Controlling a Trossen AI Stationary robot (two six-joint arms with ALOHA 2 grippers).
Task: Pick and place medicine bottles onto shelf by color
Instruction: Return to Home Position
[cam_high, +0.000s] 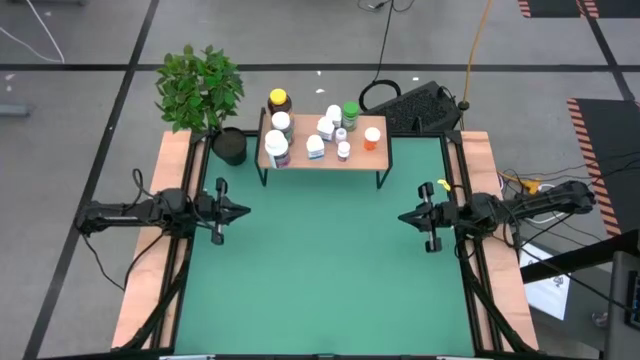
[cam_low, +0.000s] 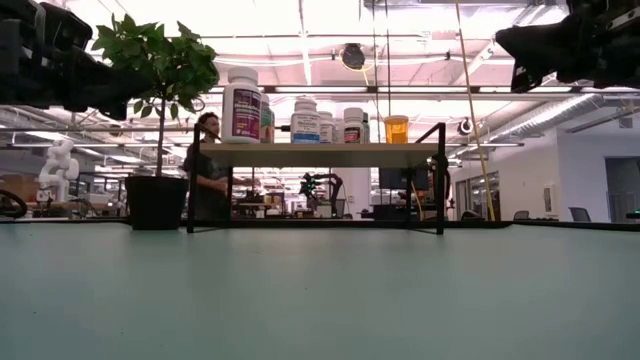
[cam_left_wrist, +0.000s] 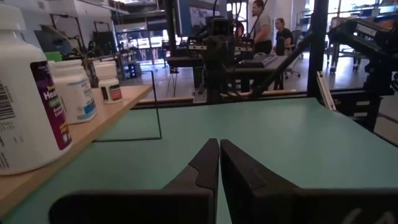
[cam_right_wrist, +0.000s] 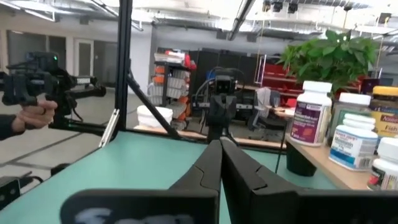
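Note:
The shelf (cam_high: 322, 158), a low wood-topped stand on thin black legs, stands at the table's far edge. Several medicine bottles stand on it: white ones (cam_high: 277, 148), an amber one with a yellow cap (cam_high: 279, 101), a green one (cam_high: 350, 113) and an orange one (cam_high: 372, 137). In the low view they line the shelf top (cam_low: 320, 153). My left gripper (cam_high: 243, 211) hovers shut over the table's left side. My right gripper (cam_high: 404, 217) hovers shut over the right side. Both are empty, with the fingertips pointing at each other.
A black pot with a leafy plant (cam_high: 200, 90) stands just left of the shelf. A black keyboard-like device (cam_high: 420, 108) lies beyond the far edge. The green table top (cam_high: 320, 270) stretches between the arms. People show in the room behind.

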